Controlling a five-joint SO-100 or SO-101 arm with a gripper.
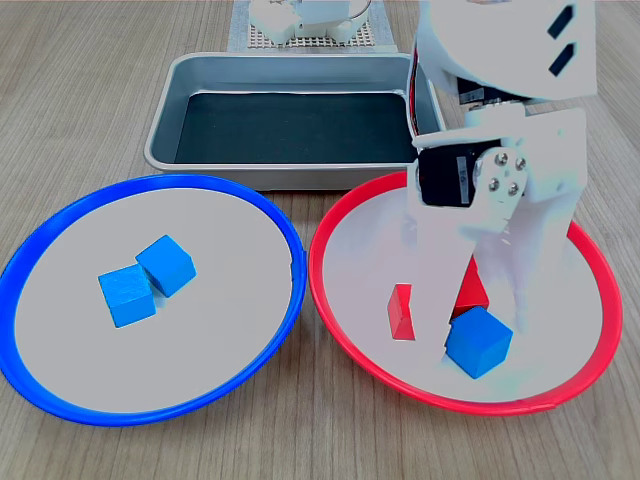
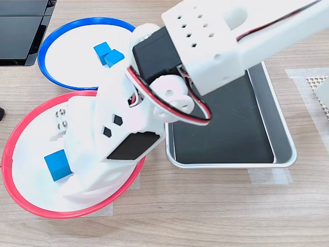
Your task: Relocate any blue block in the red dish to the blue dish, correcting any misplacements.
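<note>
The gripper stands with its two white fingers spread apart, straddling a red cube; the blue block lies just in front of the tips inside the red dish. Another red cube sits just behind the fingers. Well apart on the first exterior view's left, the blue dish holds two blue cubes.
</note>
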